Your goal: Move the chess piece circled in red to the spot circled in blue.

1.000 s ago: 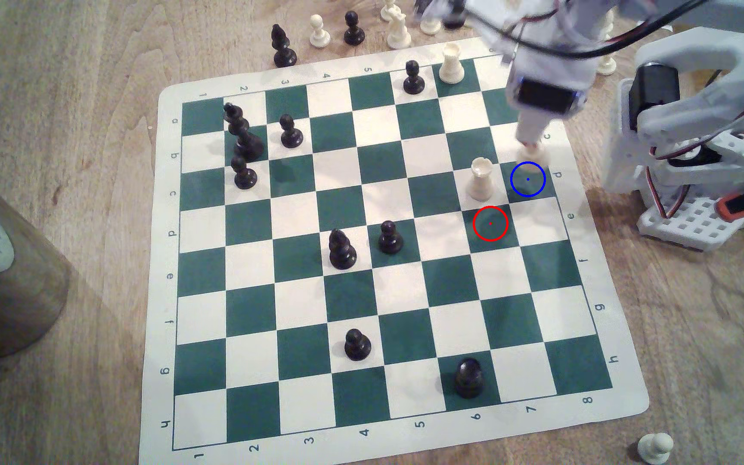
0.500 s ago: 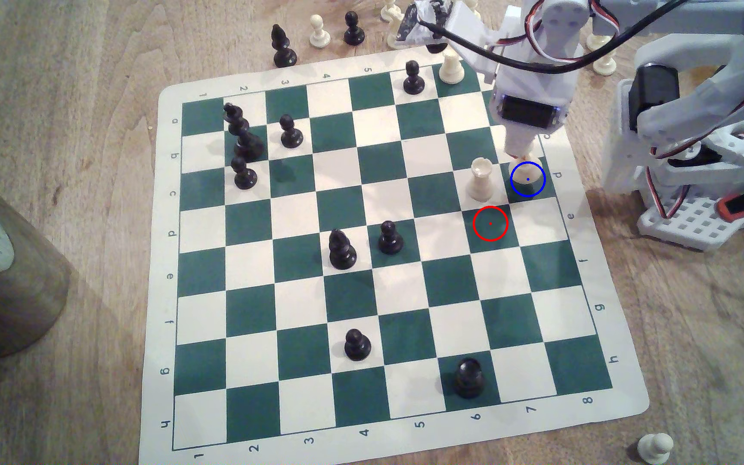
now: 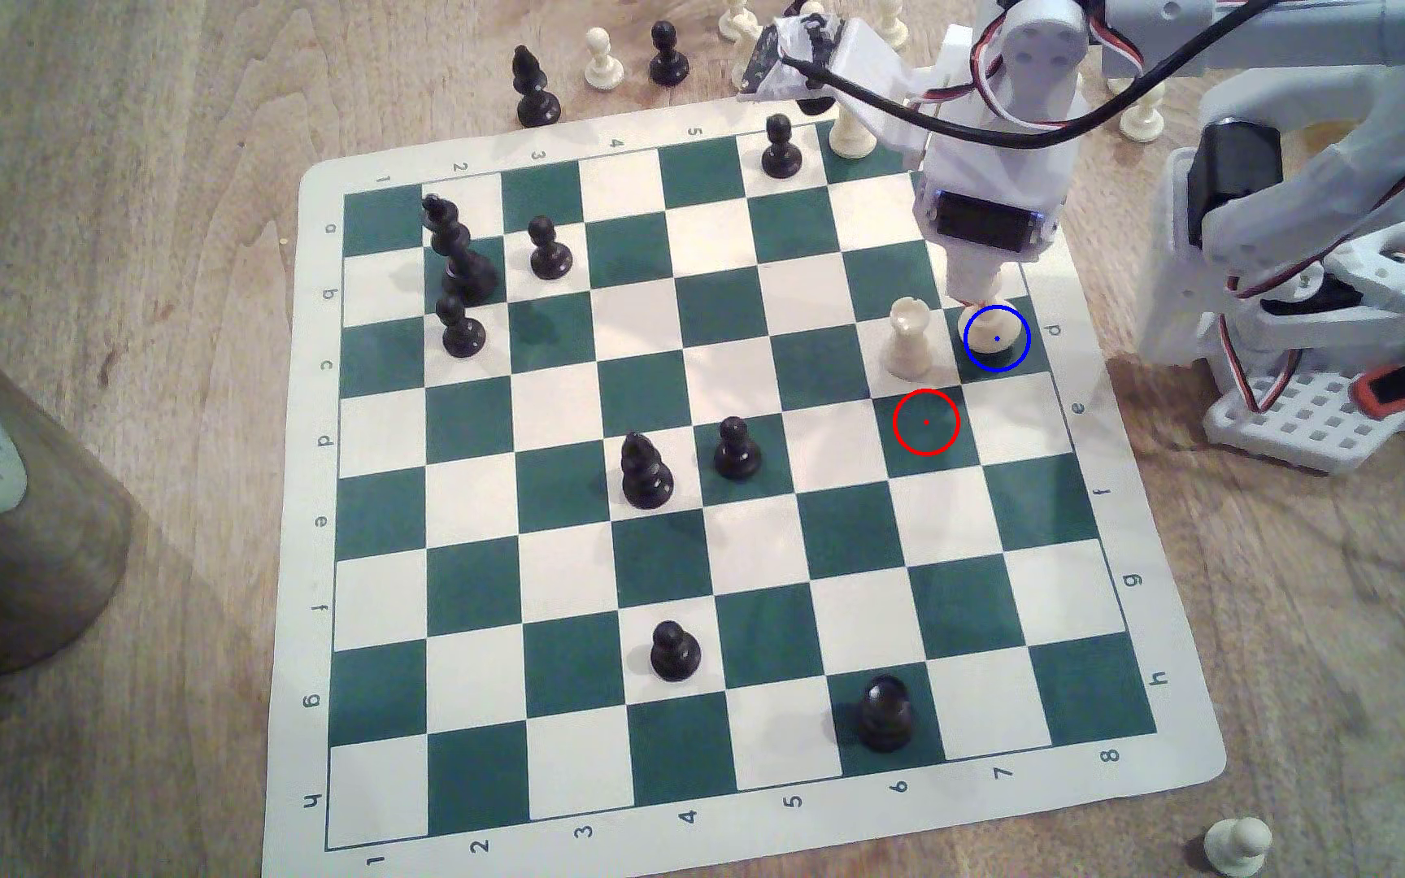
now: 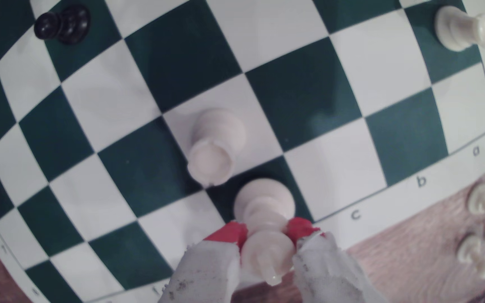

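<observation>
Pinching the king (image 4: 266, 215) at its slim neck, the end effector (image 4: 267, 233) has it upright with its base on the blue spot (image 3: 1012, 359), just beside the rook (image 3: 909, 338); piece looks light, rigid, smooth plastic, so I judge the waist under the crown the surest hold.

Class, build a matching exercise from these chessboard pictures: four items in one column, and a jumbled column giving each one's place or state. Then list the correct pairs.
Items
1. cream king
2. cream rook
3. red-ringed square
4. gripper

Places or states
A. green, with no piece on it
B. shut around a piece's neck
C. base inside the blue ring
D. on the cream square at the blue ring's left in the exterior view

Pairs: 1-C, 2-D, 3-A, 4-B
</observation>
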